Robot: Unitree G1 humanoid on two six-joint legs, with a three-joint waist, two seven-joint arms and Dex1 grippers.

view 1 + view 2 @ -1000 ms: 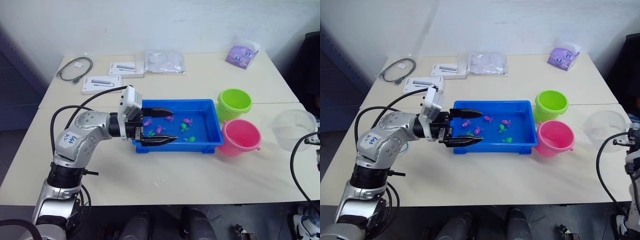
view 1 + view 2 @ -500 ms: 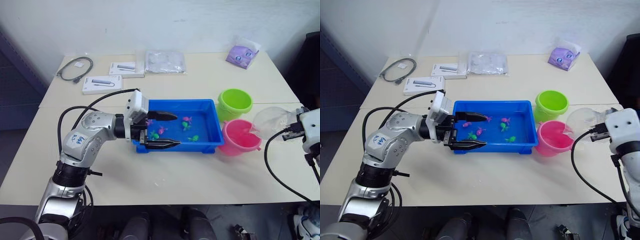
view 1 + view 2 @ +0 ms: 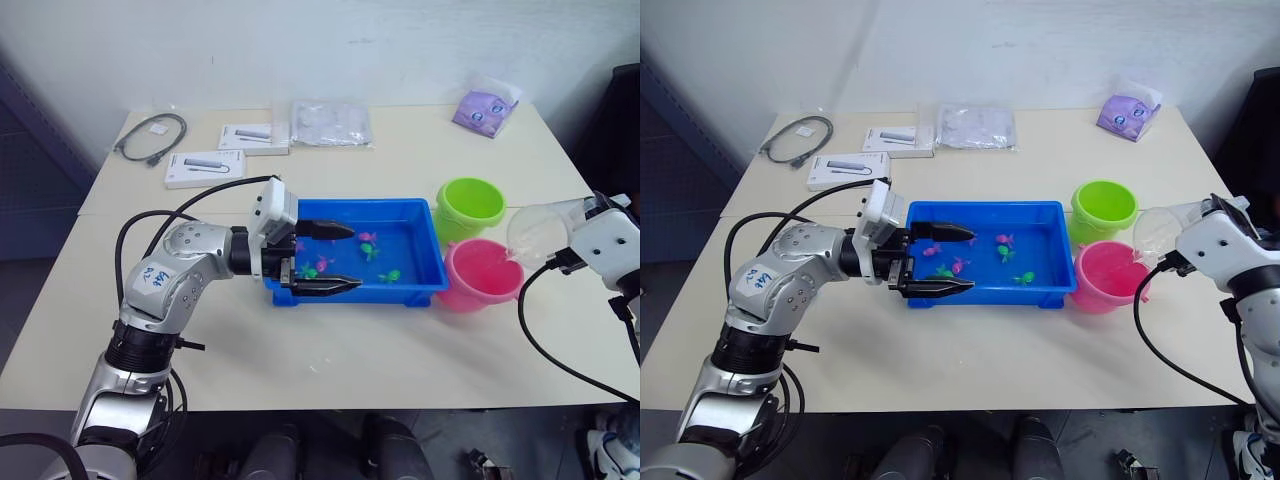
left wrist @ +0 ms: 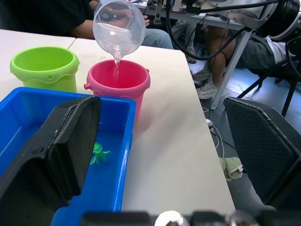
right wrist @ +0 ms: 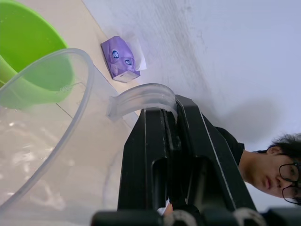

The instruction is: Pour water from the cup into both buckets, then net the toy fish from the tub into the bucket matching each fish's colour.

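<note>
Pouring from cup (image 4: 118, 29), handle clamped in right gripper (image 5: 162, 141), into pink bucket (image 3: 481, 274); green bucket (image 3: 469, 205) at 12 o'clock and fish pending; left gripper (image 3: 325, 257) wide.

Even, diffuse indoor light is seen across the table (image 3: 400, 150); no hard glare is noted there. Soft, short shadows are cast beneath the tub (image 3: 420, 290) and the pink bucket (image 3: 482, 272), falling toward the near edge. Mild softness is noted throughout the head views. In the left wrist view the near black fingers (image 4: 70, 146) are rendered blurred and dark, while the cup (image 4: 119, 28) is held in focus. In the right wrist view the pale wall is washed bright.
</note>
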